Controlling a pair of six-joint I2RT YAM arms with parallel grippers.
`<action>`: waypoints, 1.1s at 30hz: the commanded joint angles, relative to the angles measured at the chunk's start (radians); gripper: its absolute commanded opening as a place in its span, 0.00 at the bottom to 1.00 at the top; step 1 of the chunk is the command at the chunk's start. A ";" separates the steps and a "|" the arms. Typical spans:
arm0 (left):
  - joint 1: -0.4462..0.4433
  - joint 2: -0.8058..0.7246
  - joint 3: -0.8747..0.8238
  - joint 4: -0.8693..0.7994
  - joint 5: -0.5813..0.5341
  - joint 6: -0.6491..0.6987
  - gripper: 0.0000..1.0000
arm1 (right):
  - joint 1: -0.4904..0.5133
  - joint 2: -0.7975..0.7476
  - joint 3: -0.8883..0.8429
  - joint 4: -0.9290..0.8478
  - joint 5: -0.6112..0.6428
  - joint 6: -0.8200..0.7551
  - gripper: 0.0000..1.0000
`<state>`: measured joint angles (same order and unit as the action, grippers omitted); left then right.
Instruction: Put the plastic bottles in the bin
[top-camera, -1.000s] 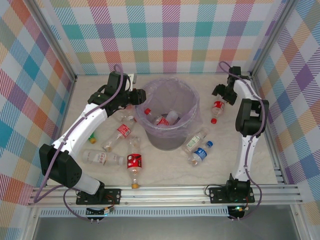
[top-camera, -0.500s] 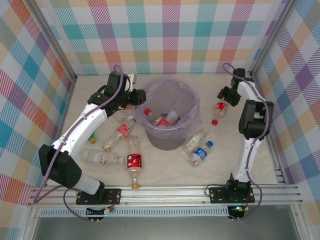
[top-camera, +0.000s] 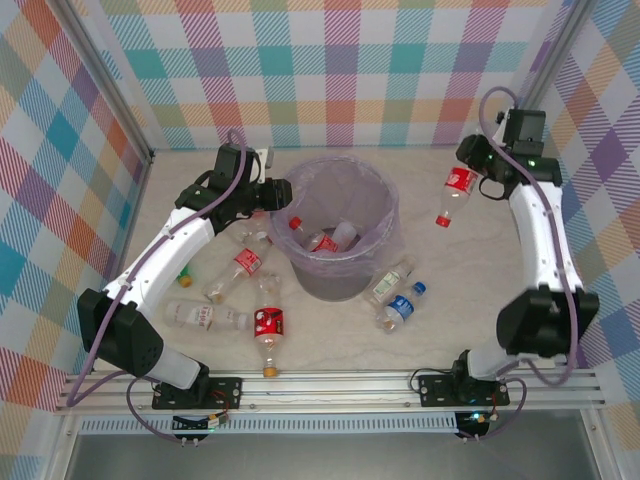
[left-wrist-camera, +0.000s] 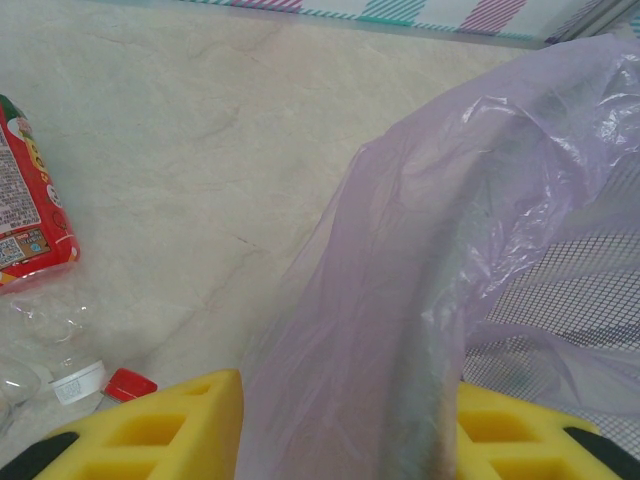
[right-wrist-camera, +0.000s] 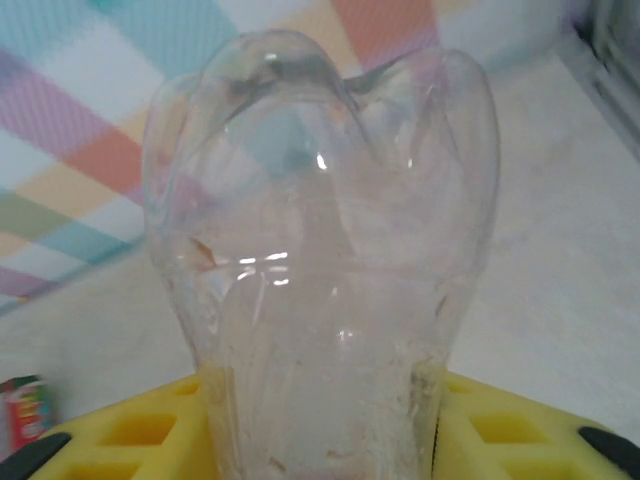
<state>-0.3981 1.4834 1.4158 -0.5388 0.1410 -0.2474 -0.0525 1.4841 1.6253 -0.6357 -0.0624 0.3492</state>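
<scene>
My right gripper hangs in the air to the right of the bin and is shut on the base of a clear bottle with a red label, whose red cap points down. In the right wrist view that bottle's clear base fills the gap between the yellow fingers. My left gripper is shut on the bin's lavender bag at the left rim. Two bottles lie inside the bin. Several more lie on the table: left of the bin, in front of it and at its right.
A flat clear bottle lies near the left arm, with a green cap beside it. The left wrist view has a red-labelled bottle, a white-capped clear bottle and a red cap on the table. Checked walls close in three sides.
The right gripper has shut on the red-labelled bottle and lifted it off the table, the arm swinging up and to the right. The left arm has not moved.
</scene>
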 joint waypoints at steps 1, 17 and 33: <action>-0.005 0.013 -0.032 -0.046 -0.022 0.000 0.43 | 0.086 -0.112 0.004 0.033 0.005 -0.042 0.45; -0.018 0.029 -0.044 -0.034 -0.030 -0.014 0.41 | 0.522 -0.106 0.106 0.150 -0.115 -0.038 0.42; -0.024 0.028 -0.047 -0.035 -0.050 -0.012 0.40 | 0.684 0.090 -0.073 0.254 -0.099 -0.105 0.42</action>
<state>-0.4122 1.4837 1.4101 -0.5171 0.1356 -0.2691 0.6327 1.5520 1.5986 -0.4587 -0.1589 0.2733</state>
